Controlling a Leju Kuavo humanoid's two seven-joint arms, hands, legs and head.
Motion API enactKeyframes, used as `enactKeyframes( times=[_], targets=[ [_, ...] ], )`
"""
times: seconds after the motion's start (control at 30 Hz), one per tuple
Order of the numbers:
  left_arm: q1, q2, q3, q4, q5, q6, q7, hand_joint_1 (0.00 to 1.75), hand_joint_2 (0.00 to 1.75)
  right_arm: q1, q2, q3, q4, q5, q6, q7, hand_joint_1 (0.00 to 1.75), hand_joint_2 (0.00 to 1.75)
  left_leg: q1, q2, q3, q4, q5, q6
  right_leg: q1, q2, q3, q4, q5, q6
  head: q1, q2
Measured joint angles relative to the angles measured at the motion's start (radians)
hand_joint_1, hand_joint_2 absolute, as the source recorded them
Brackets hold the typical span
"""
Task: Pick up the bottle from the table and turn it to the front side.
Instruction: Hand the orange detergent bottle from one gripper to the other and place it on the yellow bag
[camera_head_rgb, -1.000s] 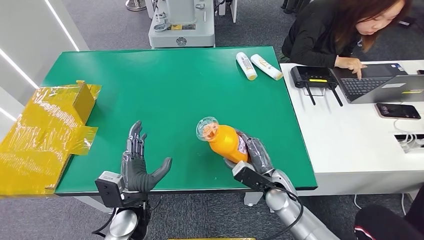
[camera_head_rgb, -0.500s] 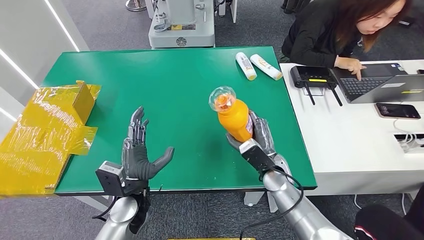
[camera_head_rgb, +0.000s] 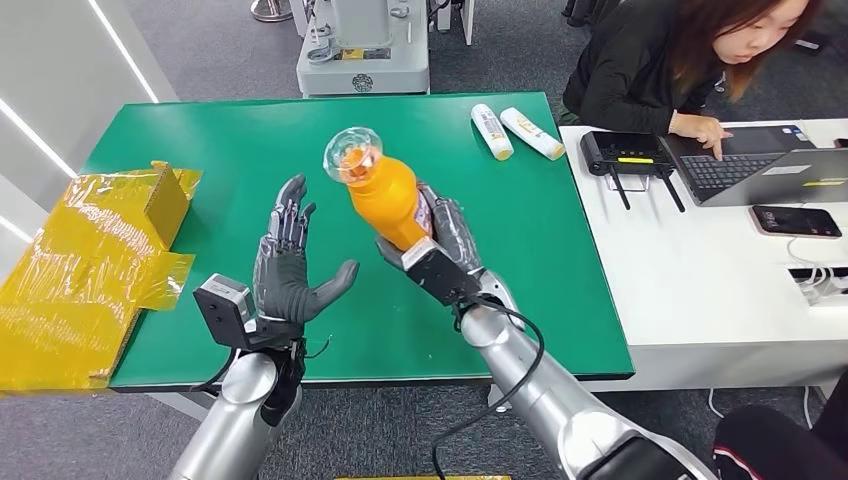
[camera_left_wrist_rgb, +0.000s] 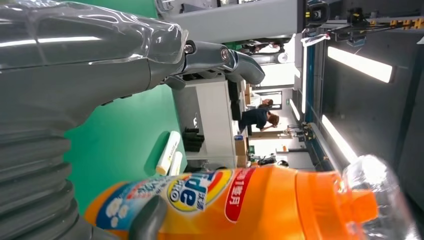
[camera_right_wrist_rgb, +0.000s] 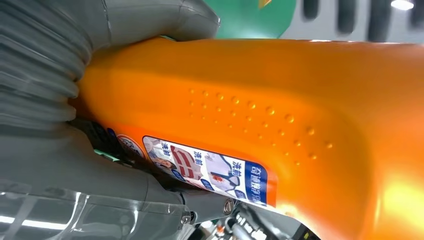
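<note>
An orange detergent bottle (camera_head_rgb: 385, 200) with a clear cap is lifted above the green table (camera_head_rgb: 250, 150), tilted with its cap toward the far left. My right hand (camera_head_rgb: 440, 245) grips its lower body from behind. In the right wrist view the orange bottle (camera_right_wrist_rgb: 280, 115) and a printed label lie against my right hand (camera_right_wrist_rgb: 65, 120). My left hand (camera_head_rgb: 288, 272) is raised beside the bottle with fingers spread and holds nothing. In the left wrist view the bottle (camera_left_wrist_rgb: 240, 205) shows its colourful front label past my left hand (camera_left_wrist_rgb: 75, 75).
A yellow film-wrapped box (camera_head_rgb: 85, 265) lies at the table's left edge. Two white tubes (camera_head_rgb: 515, 130) rest at the far right corner. A person (camera_head_rgb: 690, 60) types on a laptop (camera_head_rgb: 770, 165) at the adjoining white desk, beside a router and a phone.
My right hand has carried the bottle up and to the left, toward the table's middle. My left hand has risen a little and come closer to it.
</note>
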Motion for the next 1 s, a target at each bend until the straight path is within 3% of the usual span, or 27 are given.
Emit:
enactKeyframes(
  times=[0.33, 1.0],
  targets=[
    [-0.066, 0.000, 0.012, 0.100, 0.054, -0.042, 0.007, 0.00, 1.75, -0.024, 0.064, 0.048, 0.060, 0.054, 0.022, 0.011, 1.75, 1.75, 0.000, 0.000, 0.000, 0.000, 0.000, 0.000, 0.000, 0.000, 0.000, 0.000, 0.000, 0.000, 0.000, 0.000],
    [-0.083, -0.003, 0.028, 0.068, 0.041, -0.131, 0.090, 0.00, 1.75, -0.050, 0.067, 0.079, 0.186, 0.111, 0.020, 0.062, 1.75, 1.75, 0.000, 0.000, 0.000, 0.000, 0.000, -0.001, 0.000, 0.000, 0.000, 0.000, 0.000, 0.000, 0.000, 0.000]
  ],
)
